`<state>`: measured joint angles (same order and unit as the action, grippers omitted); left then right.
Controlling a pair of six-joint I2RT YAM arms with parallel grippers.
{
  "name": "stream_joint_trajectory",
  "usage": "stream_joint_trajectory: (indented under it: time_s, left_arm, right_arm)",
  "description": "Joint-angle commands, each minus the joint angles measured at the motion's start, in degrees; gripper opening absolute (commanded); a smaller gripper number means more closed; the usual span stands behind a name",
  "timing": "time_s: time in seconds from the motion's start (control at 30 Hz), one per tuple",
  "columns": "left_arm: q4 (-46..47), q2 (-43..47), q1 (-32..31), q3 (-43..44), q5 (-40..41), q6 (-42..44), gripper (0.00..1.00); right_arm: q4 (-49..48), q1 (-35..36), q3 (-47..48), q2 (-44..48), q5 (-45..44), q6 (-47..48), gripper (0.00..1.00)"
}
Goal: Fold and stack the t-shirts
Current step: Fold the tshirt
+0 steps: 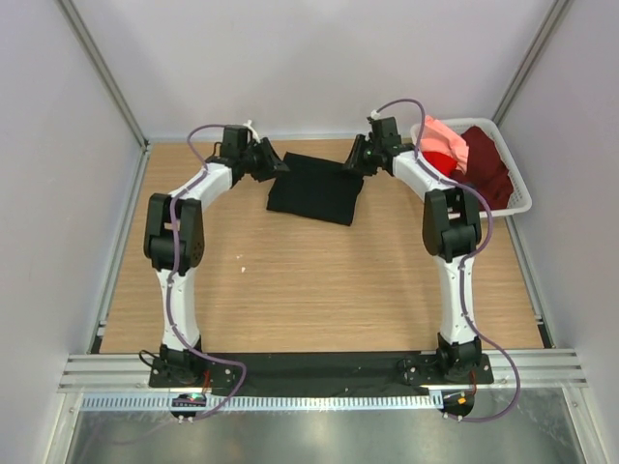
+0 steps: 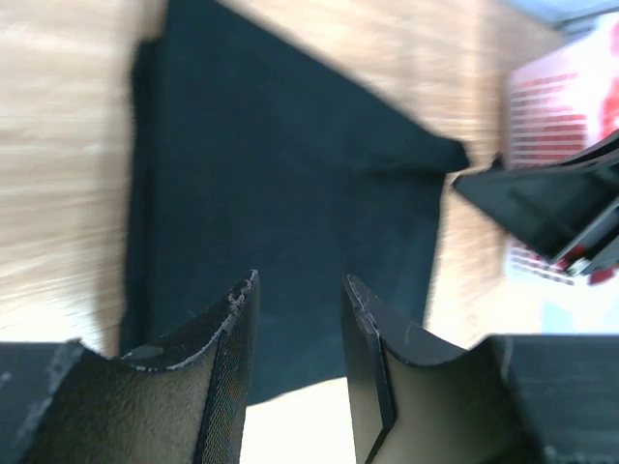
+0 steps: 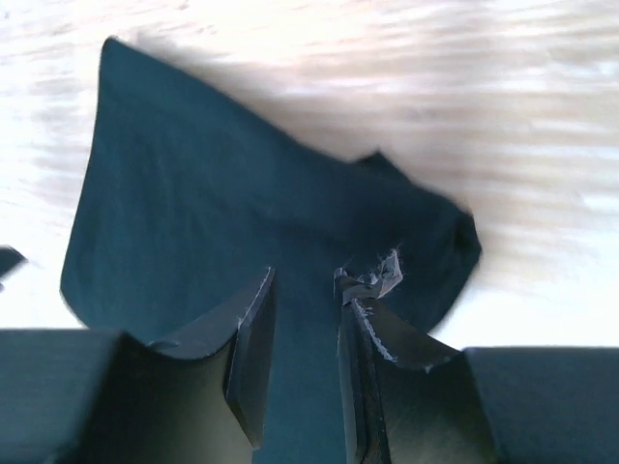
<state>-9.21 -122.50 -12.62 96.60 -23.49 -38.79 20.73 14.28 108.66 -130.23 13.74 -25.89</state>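
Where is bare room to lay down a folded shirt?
Free: the wide table middle, between the black t-shirt and the arm bases. Crowded: the far edge, where left end effector and right end effector flank it, and the basket corner.

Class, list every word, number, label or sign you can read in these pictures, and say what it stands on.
No readable text anywhere. The black t-shirt shows no label in these views; the white basket bears none.
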Motion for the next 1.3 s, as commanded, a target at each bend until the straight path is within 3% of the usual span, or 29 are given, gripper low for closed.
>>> stream_joint_trajectory:
  time_s: [0.0, 0.1, 0.3, 0.63, 0.9, 1.03, 1.27]
  left_arm:
    - [-0.5, -1.1, 1.0, -0.4, 2.4, 2.1, 0.41]
    - [-0.4, -1.8, 0.7, -1.4, 4.8, 3.6, 0.41]
    - [-0.7, -2.7, 0.6, -1.0, 5.9, 5.2, 0.42]
    - [-2.8, -3.9, 0.6, -1.3, 6.4, 5.7, 0.44]
    - [-4.8, -3.2, 0.7, -2.1, 5.2, 8.1, 0.44]
    - [-6.9, -5.0, 0.7, 0.7, 4.7, 9.2, 0.44]
    - [-10.2, -8.3, 0.7, 6.1, 4.9, 10.8, 0.43]
  right_arm:
    - [-6.4, -1.3, 2.3, -4.4, 2.4, -3.8, 0.37]
    - [-14.3, -3.1, 0.9, -7.0, 5.5, -8.5, 0.4]
    - [-19.3, -5.2, 3.7, -9.8, 9.8, -10.8, 0.51]
    - [-13.7, -5.8, 5.8, -5.4, 13.3, -10.0, 0.61]
    - [-0.7, -3.7, -5.6, 5.9, 6.7, -3.5, 0.6]
    - [-4.7, -2.3, -21.2, 15.0, 3.6, -3.2, 0.61]
    - [-7.1, -1.5, -26.6, 13.3, 5.0, -3.0, 0.61]
